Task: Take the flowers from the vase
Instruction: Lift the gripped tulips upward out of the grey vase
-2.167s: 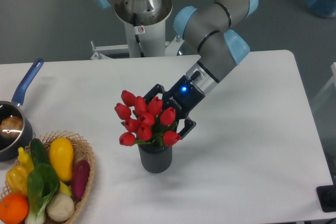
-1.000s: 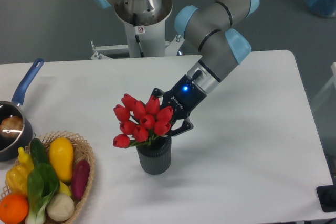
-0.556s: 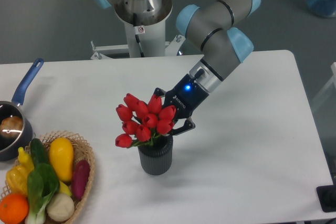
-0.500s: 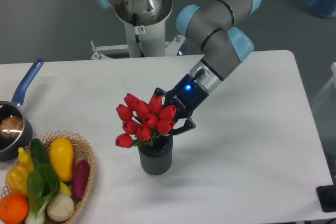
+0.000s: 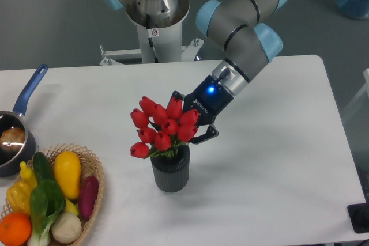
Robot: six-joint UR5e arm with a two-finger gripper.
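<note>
1. Nearest you, at the lower left corner, sits the wicker basket [image 5: 92, 168] of vegetables and fruit. It is well apart from the work and plays no part in this task, so leave it alone.

2. Next back, near the front middle of the table [image 5: 277, 159], stands the vase [image 5: 170, 172], upright on its base. Its ribbed wall and the front of its mouth show below the leaves.

3. The flowers [image 5: 164, 128] rise out of the vase mouth. The red buds sit high above the rim and lean a little to the left, and the green stems and leaves show just at the mouth. You can judge that the stems are not yet clear of the vase.

4. Just behind and right of the bunch is the gripper [image 5: 185, 120]. It comes in at a slant from the upper right, so that the fingers reach the bunch from the side, below the buds, without knocking the vase. The jaws look closed around the bunch, one finger above it and one below, though the buds hide the contact itself.

5. The next move, as I judge it, calls for a straight lift so the stems slide out and the vase stays standing.

6. At the far left edge lies the blue-handled saucepan [image 5: 14, 133], well away.
</note>
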